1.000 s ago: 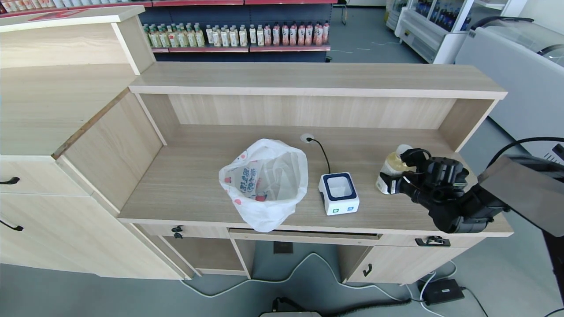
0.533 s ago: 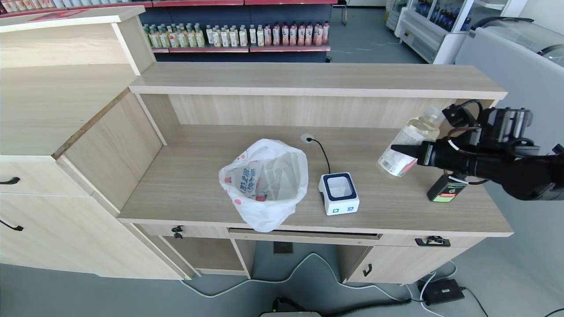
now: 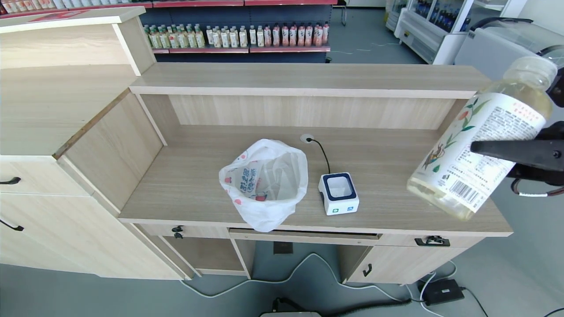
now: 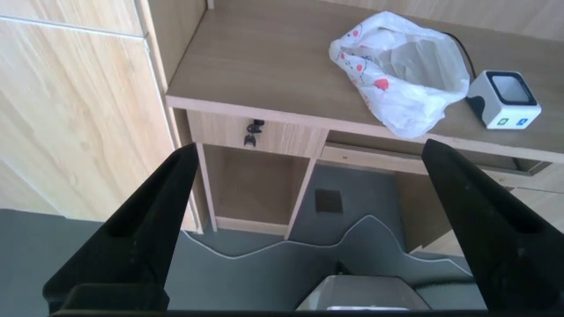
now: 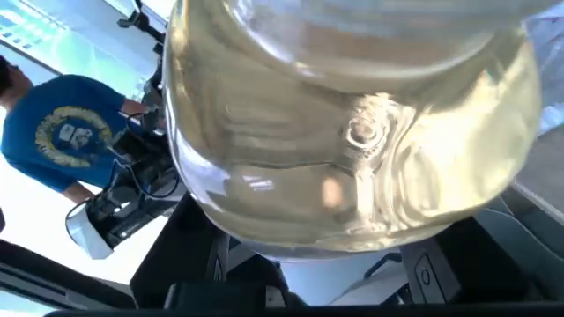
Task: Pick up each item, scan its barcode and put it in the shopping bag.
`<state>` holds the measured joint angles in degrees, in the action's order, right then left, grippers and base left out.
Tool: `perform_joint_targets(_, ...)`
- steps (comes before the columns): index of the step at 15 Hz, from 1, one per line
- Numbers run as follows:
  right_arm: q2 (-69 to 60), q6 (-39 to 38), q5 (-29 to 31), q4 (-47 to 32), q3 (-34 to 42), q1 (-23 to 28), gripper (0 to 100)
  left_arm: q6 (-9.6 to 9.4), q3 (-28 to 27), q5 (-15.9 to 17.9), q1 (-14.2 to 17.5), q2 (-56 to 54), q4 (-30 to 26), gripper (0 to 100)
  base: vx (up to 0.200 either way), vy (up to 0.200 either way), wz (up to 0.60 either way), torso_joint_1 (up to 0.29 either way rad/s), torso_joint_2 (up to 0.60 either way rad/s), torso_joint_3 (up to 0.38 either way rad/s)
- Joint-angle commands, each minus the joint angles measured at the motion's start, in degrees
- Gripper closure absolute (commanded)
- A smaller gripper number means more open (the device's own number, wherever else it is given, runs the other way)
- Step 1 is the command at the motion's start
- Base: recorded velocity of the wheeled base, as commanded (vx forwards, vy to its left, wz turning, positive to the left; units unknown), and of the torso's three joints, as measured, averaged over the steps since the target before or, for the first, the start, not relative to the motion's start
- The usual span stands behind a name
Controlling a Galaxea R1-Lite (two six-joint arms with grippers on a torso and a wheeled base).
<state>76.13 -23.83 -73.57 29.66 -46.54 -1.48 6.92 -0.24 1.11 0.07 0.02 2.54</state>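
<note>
Clasping one bottle [image 3: 467,176], right hand [image 3: 489,149]; one bag [image 3: 264,182].

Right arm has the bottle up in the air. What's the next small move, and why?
Probably swing the bottle left and down toward the scanner, turning its barcode to face the window. The right gripper holds it tilted above the right end of the counter, with the barcode facing the head camera rather than the scanner.

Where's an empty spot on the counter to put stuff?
Biggest bare patch: between the left wall and the bag. A strip runs behind the bag along the back wall. Right of the scanner is bare up to the bottle, which hides the rest. Crowded: the gap between bag and scanner.
</note>
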Motion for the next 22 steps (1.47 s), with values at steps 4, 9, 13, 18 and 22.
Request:
perform_joint_targets(4,-9.2,-8.0,-0.9,0.4,0.8,-8.0,100,0.02,0.0,-0.1,0.0,0.0,0.0,0,0.000,0.000,0.00,0.000,0.00,0.000)
perform_joint_targets(9,-14.6,-16.8,-4.1,0.1,2.2,-10.4,100,0.02,0.1,-0.1,0.0,0.0,0.0,0,0.000,0.000,0.00,0.000,0.00,0.000)
perform_joint_targets(13,-15.4,-17.0,-4.2,-0.1,2.6,-11.0,100,0.02,0.0,-0.1,0.0,0.0,0.0,0,0.000,0.000,0.00,0.000,0.00,0.000)
perform_joint_targets(18,-17.0,-17.4,-4.0,-0.2,4.7,-10.6,100,0.02,0.1,0.0,0.1,0.0,0.0,0,0.000,0.000,0.00,0.000,0.00,0.000)
perform_joint_targets(22,-17.3,-17.4,-3.9,-0.2,5.3,-10.4,100,0.02,0.0,-0.1,0.0,0.0,0.0,0,0.000,0.000,0.00,0.000,0.00,0.000)
